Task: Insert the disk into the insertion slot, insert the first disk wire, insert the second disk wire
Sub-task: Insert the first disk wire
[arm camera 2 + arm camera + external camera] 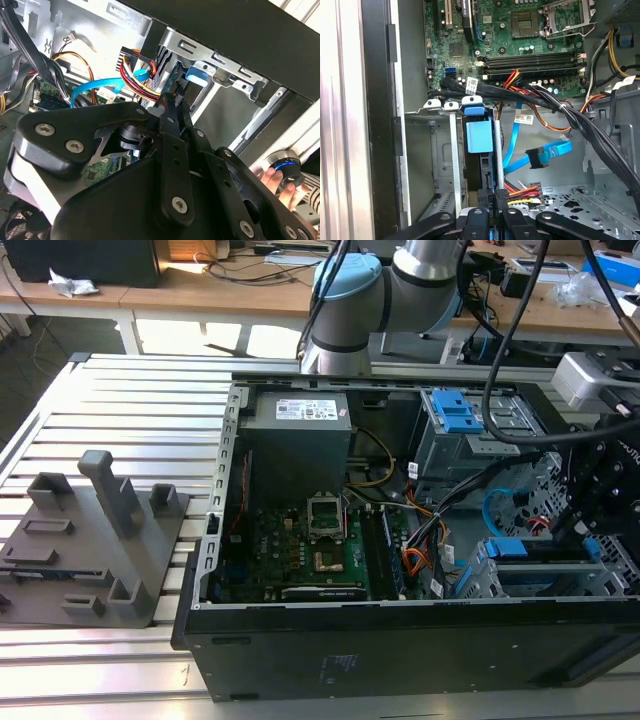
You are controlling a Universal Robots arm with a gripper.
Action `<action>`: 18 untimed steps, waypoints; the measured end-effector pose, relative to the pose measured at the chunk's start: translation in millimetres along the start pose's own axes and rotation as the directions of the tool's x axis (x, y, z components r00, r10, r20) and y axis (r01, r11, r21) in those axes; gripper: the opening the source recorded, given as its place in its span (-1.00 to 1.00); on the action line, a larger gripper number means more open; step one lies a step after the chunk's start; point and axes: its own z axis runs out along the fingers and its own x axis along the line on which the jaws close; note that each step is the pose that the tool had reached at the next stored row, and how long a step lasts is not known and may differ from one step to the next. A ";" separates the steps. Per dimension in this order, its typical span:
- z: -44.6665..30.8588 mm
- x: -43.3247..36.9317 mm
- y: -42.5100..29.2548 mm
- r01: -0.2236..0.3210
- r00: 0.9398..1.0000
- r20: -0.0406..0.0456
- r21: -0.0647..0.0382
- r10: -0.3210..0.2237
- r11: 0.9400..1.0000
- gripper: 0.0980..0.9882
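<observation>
While the disk (480, 136) sits in its slot (431, 150), the gripper (171, 104) pinches narrow on the first disk wire (524, 192); the light-blue cable (555, 149) hangs unplugged nearby.

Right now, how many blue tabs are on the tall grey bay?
2: one blue tab atop the bay, a second tab right beside it, nearer the camera. Others may be hidden.

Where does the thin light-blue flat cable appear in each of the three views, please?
Exterior view: the light-blue cable loops toward the exterior view's right, above the disk's blue caddy in the picture.
Second wrist view: the cable arcs beside the red-and-yellow wire bundle, near the caddy.
First wrist view: the cable runs beside the caddy to a black connector.
Shared landmark: the blue caddy.
</observation>
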 end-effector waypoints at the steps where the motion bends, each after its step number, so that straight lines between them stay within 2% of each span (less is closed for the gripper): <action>1: -0.2 0.0 0.0 -0.006 1.000 0.001 0.000 0.006 1.000 -0.85; 14: 0.0 4.5 -0.3 -0.007 1.000 0.004 -0.001 0.007 1.000 -0.85; 16: -4.3 4.9 0.8 -0.007 1.000 0.004 0.001 0.007 1.000 -0.85; 18: -3.1 4.9 1.2 -0.006 1.000 0.031 -0.002 0.006 1.000 -0.85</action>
